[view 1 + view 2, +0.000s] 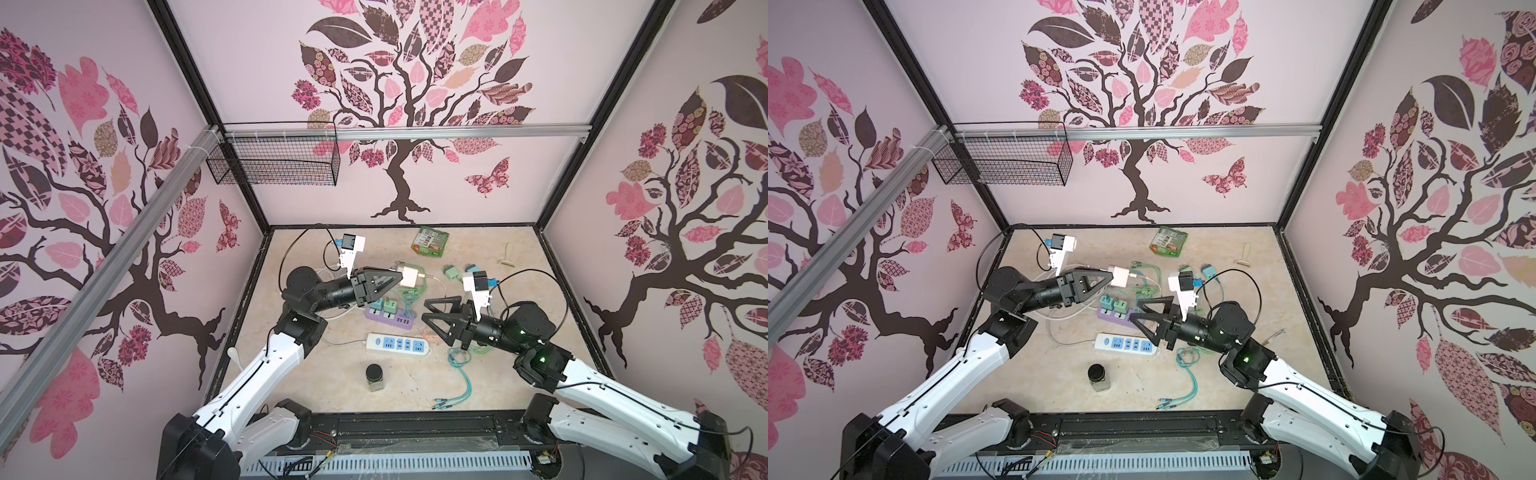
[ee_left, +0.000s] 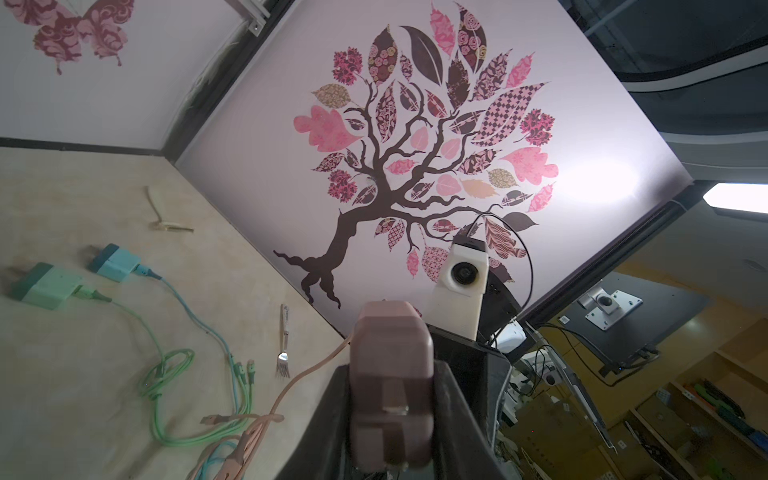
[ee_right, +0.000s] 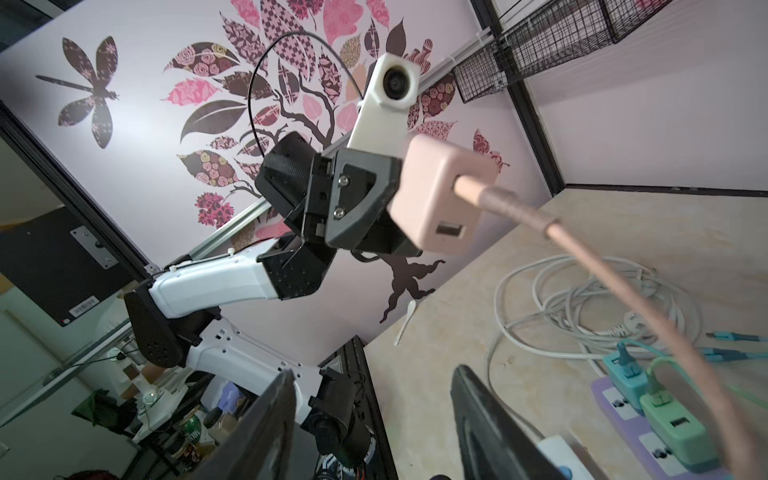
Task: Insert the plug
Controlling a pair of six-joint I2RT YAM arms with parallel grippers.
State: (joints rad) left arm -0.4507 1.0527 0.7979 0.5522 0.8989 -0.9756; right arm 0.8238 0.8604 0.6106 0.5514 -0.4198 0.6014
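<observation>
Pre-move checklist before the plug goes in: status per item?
1. Left claw shut on the pink plug: ok.
2. Plug prongs aimed down at a socket: not ok, they point sideways.
3. Plug down at a socket: not ok, it is held up in the air.
4. White power strip has free sockets: ok.
5. Right claw open and empty, free to steady a strip: ok.

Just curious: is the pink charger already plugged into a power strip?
No, the left claw holds the pink charger in mid-air.
</observation>
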